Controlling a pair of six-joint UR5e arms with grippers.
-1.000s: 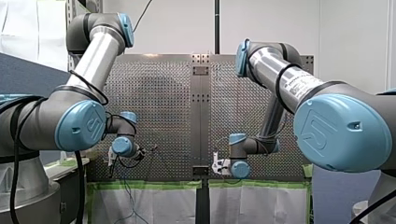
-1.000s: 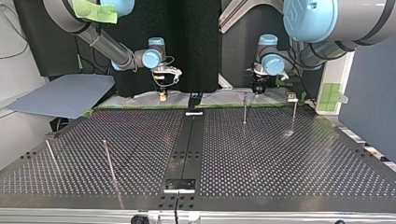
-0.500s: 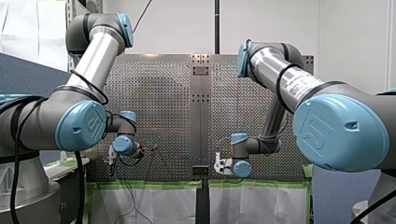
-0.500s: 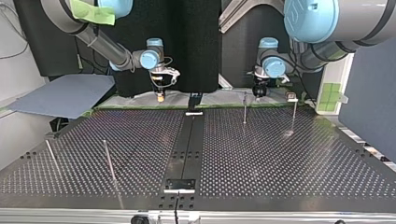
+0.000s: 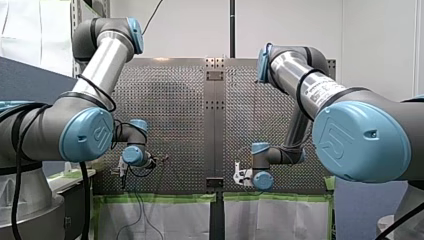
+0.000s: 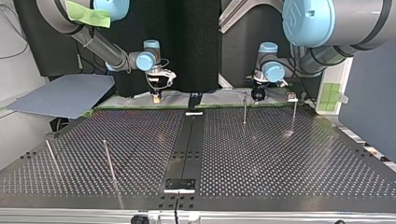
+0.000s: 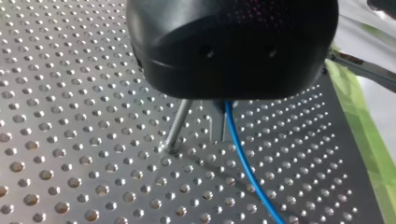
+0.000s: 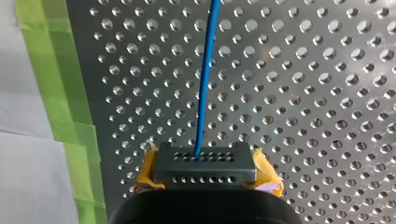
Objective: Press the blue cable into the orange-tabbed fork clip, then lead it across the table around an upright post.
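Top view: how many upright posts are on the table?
4. Left half, toward the near edge: outer post and inner post. Right half, by the far edge: middle post and right post. More could be hidden along the far edge.

Dull brushed-metal perforated table [image 7: 56,154]; smooth plastic-sheathed blue cable [image 8: 204,84]; polished metal post [image 7: 177,123]; matt green tape [image 8: 60,93].

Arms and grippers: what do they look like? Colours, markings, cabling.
Both my left arm and my right arm are silver tubes with dark grey joints and light-blue caps embossed with a logo. Black cables loop along them. My right arm carries a green tape patch. The left gripper has a rounded black housing; the right gripper shows yellow-orange pads flanking a black perforated block.
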